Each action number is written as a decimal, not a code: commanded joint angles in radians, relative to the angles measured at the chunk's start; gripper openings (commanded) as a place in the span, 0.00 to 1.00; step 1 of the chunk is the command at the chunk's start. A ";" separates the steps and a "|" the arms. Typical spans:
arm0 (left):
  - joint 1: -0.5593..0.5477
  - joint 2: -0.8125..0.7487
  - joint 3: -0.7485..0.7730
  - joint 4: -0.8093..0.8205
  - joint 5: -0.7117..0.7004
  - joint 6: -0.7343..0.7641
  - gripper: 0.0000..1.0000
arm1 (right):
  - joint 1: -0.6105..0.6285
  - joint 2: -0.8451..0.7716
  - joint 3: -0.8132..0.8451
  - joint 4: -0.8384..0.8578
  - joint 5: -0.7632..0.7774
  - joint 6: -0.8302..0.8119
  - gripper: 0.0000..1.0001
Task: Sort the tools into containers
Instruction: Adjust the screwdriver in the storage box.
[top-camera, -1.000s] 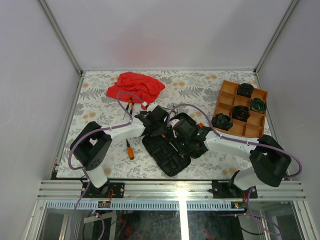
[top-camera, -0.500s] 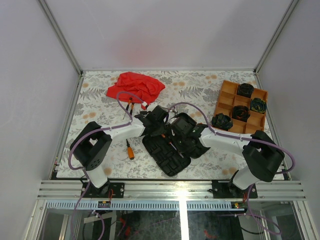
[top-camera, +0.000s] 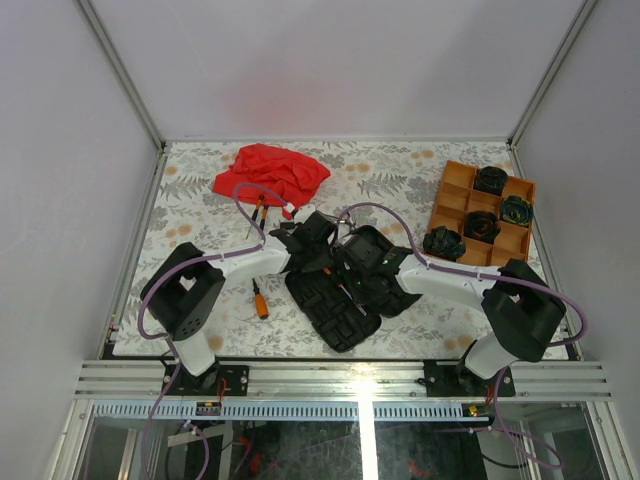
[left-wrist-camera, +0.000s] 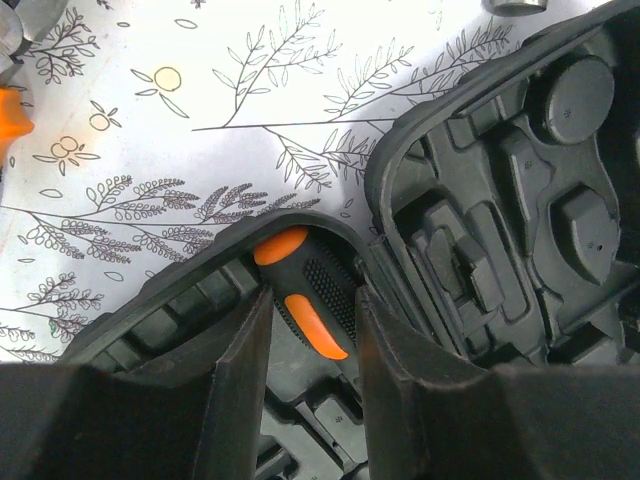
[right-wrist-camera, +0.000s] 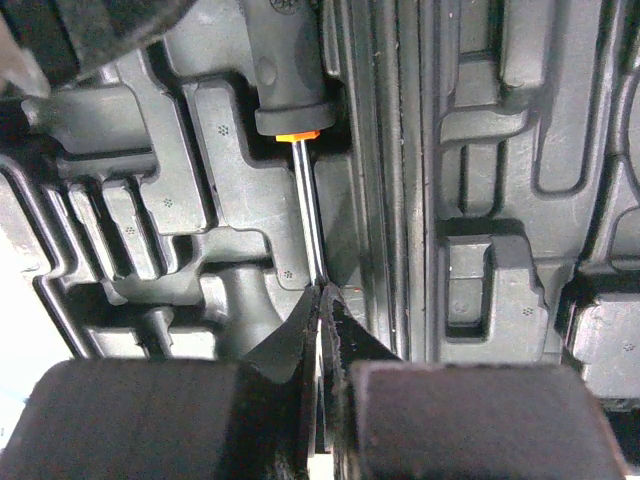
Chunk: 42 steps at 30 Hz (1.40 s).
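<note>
The screwdriver (left-wrist-camera: 305, 290) lies in the open black case (left-wrist-camera: 520, 200), which sits in the middle of the worktop (top-camera: 200, 220) toward its near edge. The long axis of the screwdriver runs from one arm to the other, with the orange-and-black handle at the left arm's side and the thin shaft (right-wrist-camera: 308, 200) pointing to the right arm. The left gripper (left-wrist-camera: 312, 330) grasps the handle, one finger on each side. The right gripper (right-wrist-camera: 322, 300) is clenched, and the end of the shaft goes in just between its tips. I cannot tell if it pinches the shaft or only presses on it.

I think the next move depends on this axis lying straight along the moulded slot.

From above, both grippers cover the tool only partly. The tip is hidden, and I cannot say if the handle is fully down in its slot.
</note>
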<state>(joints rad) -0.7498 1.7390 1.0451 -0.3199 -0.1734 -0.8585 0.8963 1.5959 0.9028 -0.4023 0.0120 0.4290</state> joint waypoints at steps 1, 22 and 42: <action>-0.003 0.085 -0.043 -0.008 0.038 0.034 0.03 | 0.041 0.141 -0.126 -0.098 0.048 0.071 0.00; -0.022 0.198 -0.023 0.003 0.097 0.101 0.00 | 0.107 0.331 -0.168 -0.036 0.000 0.171 0.00; -0.001 0.068 -0.058 0.116 0.184 0.135 0.08 | 0.112 0.059 -0.104 0.106 -0.046 0.275 0.08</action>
<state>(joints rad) -0.7422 1.7927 1.0344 -0.1200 -0.1516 -0.7467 0.9745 1.6054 0.8555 -0.2245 0.0586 0.6937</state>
